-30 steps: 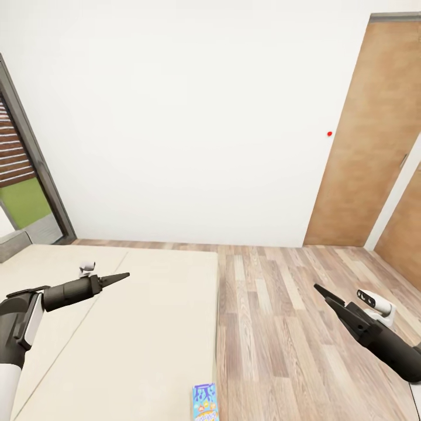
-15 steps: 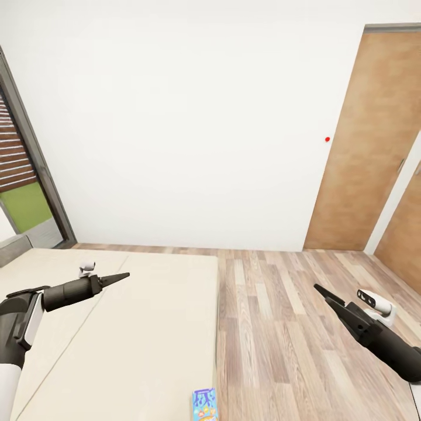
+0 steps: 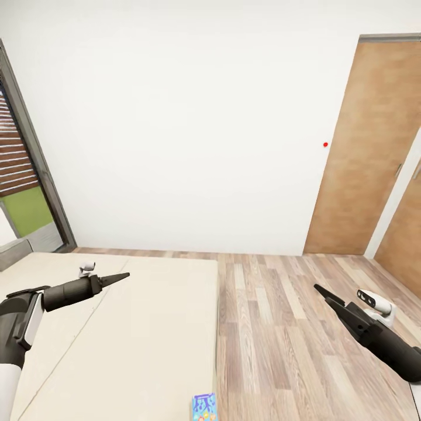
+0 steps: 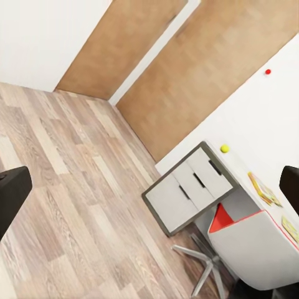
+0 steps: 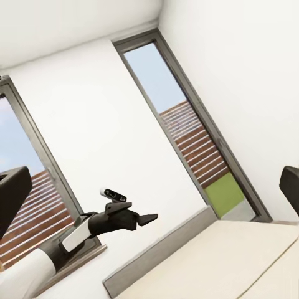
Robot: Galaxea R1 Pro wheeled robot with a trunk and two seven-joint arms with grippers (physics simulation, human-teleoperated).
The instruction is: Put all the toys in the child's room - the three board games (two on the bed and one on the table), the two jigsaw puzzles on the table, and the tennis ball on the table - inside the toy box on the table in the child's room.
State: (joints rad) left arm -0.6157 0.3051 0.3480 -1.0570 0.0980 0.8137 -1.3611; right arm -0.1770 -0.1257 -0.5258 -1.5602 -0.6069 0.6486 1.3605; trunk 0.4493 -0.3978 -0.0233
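Observation:
One board game [image 3: 204, 407], a blue box with cartoon print, lies at the near right edge of the bed [image 3: 140, 327], cut off by the head view's bottom edge. My left gripper [image 3: 121, 275] hovers over the beige mattress, far from the box. Over the wooden floor to the bed's right, my right gripper [image 3: 320, 290] hangs in the air. Both are open and hold nothing. The left wrist view looks across the room to the table [image 4: 242, 169], where the tennis ball [image 4: 225, 148] and two jigsaw puzzles [image 4: 264, 190] [image 4: 291, 227] lie. The toy box is out of view.
A grey drawer cabinet [image 4: 185, 192] and a grey-and-red swivel chair [image 4: 248, 242] stand by the table. Two brown doors [image 3: 362, 152] stand either side of the far right corner. Tall windows [image 3: 23, 175] stand beyond the bed's left side. Wooden floor [image 3: 280, 327] runs between bed and doors.
The whole picture has slid downward as the camera moved, so the board game lies closer to the bottom edge. Both arms keep the same pose.

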